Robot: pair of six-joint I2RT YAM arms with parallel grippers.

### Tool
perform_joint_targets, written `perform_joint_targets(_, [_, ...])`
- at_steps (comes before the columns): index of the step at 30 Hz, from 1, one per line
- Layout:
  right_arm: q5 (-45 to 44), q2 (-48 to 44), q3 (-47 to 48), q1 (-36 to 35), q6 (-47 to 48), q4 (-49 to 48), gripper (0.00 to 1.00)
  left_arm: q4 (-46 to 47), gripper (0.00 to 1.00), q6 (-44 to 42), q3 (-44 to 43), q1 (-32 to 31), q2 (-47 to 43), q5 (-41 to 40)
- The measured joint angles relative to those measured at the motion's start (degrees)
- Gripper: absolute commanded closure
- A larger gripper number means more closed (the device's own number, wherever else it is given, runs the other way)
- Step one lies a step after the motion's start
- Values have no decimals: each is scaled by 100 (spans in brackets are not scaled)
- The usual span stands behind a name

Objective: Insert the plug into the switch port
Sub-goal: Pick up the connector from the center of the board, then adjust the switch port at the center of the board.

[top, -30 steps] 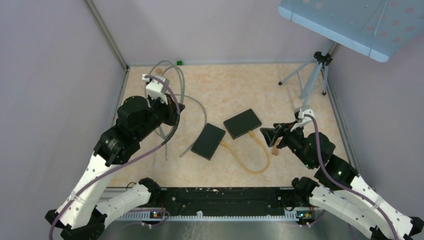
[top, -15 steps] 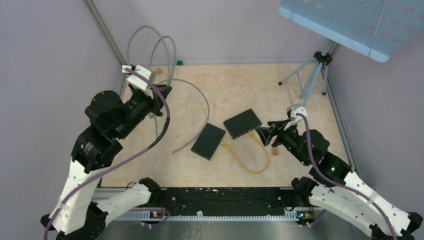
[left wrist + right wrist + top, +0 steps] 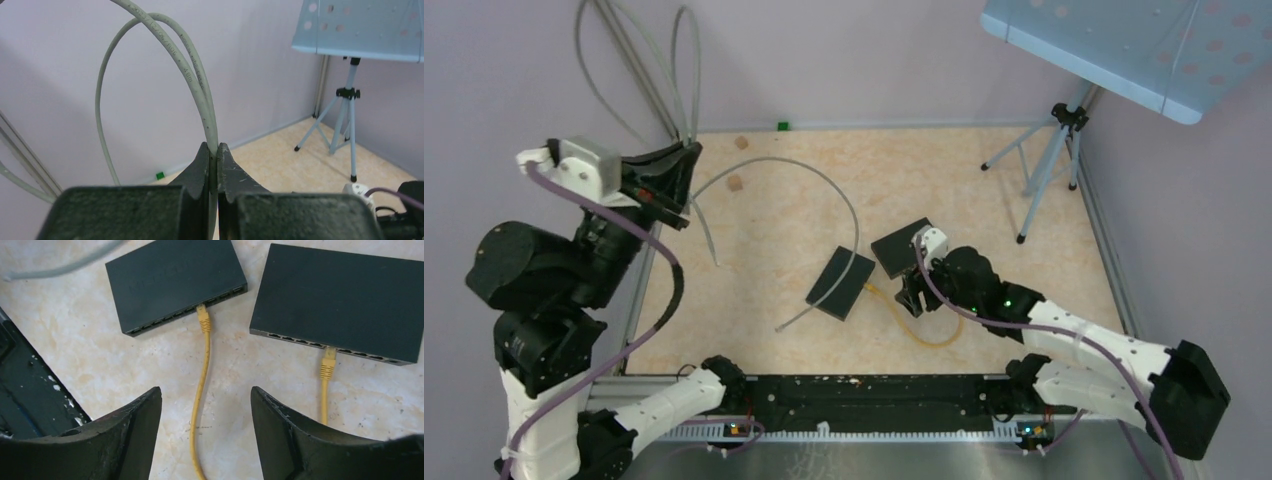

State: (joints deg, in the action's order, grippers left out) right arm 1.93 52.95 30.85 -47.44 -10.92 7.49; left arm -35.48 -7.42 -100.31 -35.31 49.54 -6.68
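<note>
My left hand is clenched on the grey cable. The cable passes between the two fingertips and stands up in loops above them. Along its jacket there is small printing, but I cannot read it with certainty. In the top view this hand is high beside the left wall. From it the cable arcs over the near switch, and a free end hangs in the air above the surface. That end is too small for me to make out the plug.

My right hand is released and holds nothing. It hangs low over the yellow cable. One yellow plug sits in a port of the near switch. The other yellow plug sits in the port row of the far switch. The lid of the near switch carries faint lettering, which I cannot read.
</note>
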Motion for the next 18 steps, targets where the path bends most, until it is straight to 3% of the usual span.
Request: perform_joint_targets(18, [684,2778,2,2,334,-1937,43,188,100,52,-393,0,-116,129])
